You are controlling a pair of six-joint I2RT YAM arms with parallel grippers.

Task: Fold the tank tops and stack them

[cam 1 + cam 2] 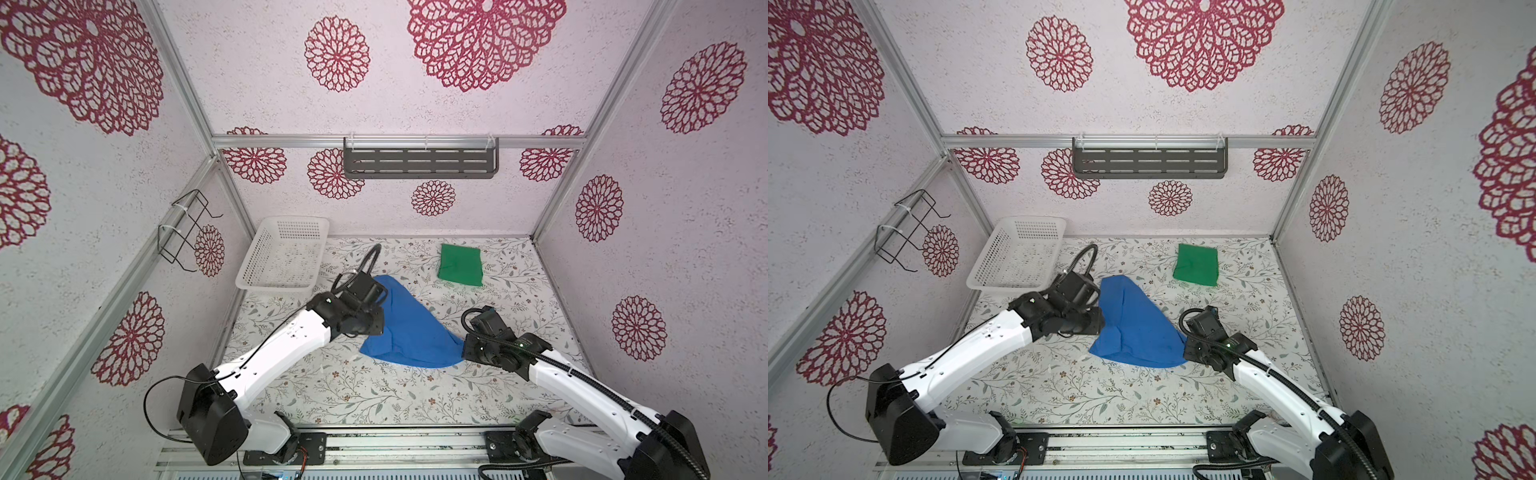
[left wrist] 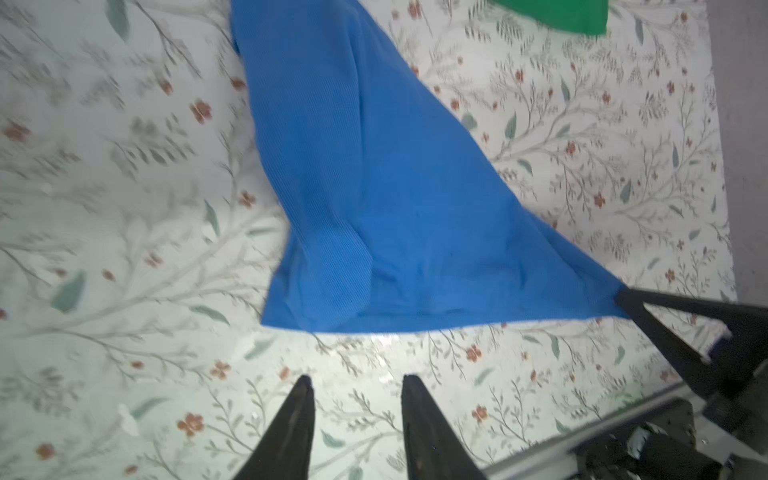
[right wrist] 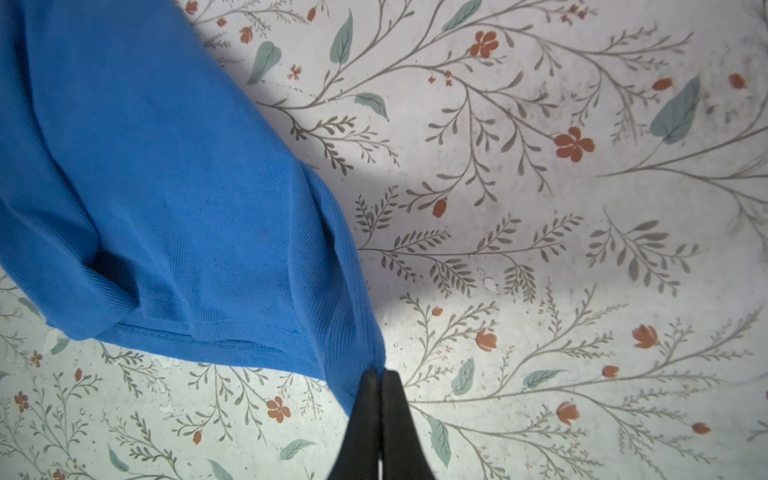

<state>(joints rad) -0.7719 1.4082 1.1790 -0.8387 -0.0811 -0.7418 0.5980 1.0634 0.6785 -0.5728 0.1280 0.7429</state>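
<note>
A royal blue tank top [image 1: 409,328] [image 1: 1136,328] lies spread in a rough triangle mid-table. In the right wrist view my right gripper [image 3: 380,374] is shut on its near right corner, and the cloth [image 3: 166,187] fans away from the closed fingertips. My left gripper [image 2: 358,379] hovers over bare table just short of the blue top's hem [image 2: 374,324]; it is open with nothing between its fingers. The left wrist [image 1: 357,305] covers the blue top's left edge in both top views. A green tank top [image 1: 460,265] [image 1: 1197,264] lies folded into a small rectangle at the back right.
A white perforated basket [image 1: 286,253] stands at the back left, close behind the left arm. A grey slotted shelf [image 1: 419,158] hangs on the back wall and a black wire rack [image 1: 187,228] on the left wall. A metal rail [image 1: 374,444] runs along the front.
</note>
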